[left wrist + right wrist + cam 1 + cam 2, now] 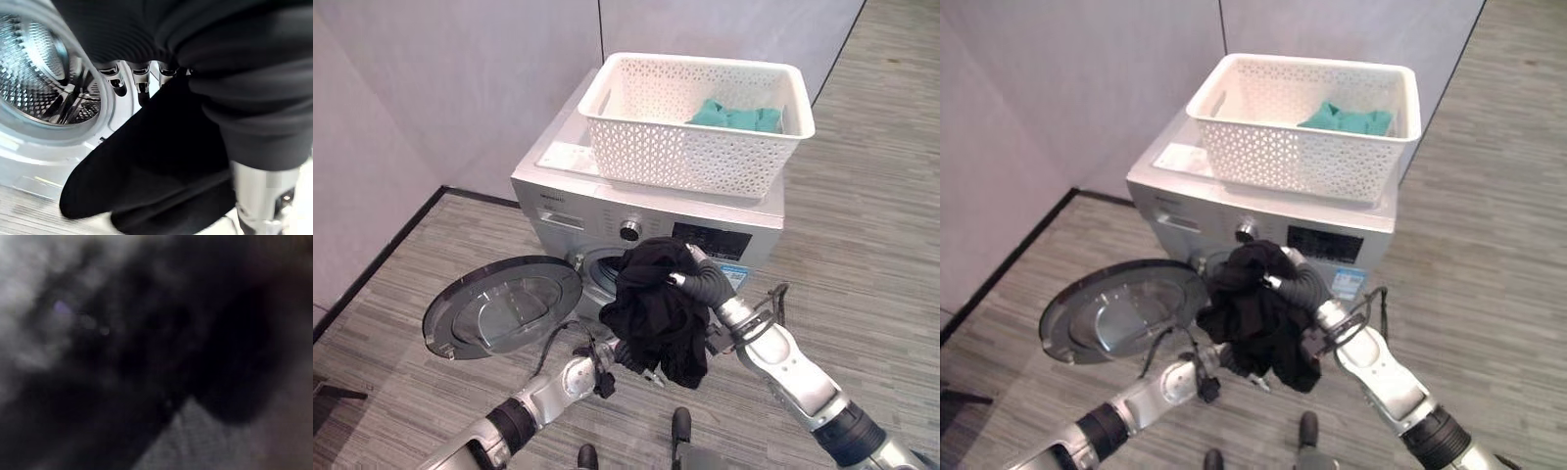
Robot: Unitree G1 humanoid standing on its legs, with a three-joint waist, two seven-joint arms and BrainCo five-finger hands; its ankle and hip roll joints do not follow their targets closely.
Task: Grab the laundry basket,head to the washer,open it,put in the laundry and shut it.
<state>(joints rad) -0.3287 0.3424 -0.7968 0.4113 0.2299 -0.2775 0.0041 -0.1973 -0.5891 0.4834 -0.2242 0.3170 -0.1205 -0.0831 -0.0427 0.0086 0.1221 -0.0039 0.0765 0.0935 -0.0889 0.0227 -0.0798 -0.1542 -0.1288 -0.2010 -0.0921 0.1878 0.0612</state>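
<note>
Right hand (697,277) grips the black garment (654,311) at the washer (607,201) mouth — it hangs at six o'clock of the basket (697,117). Left hand (605,354) is under the cloth, fingers hidden — cannot tell. Door (501,305) is swung open at nine.

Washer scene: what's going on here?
The robot is loading the washer. Its door hangs open. The right hand holds a black garment bunched in front of the drum opening; the left hand reaches in under the cloth, its fingers partly hidden. The white basket sits on top of the washer with a teal garment still inside.
</note>
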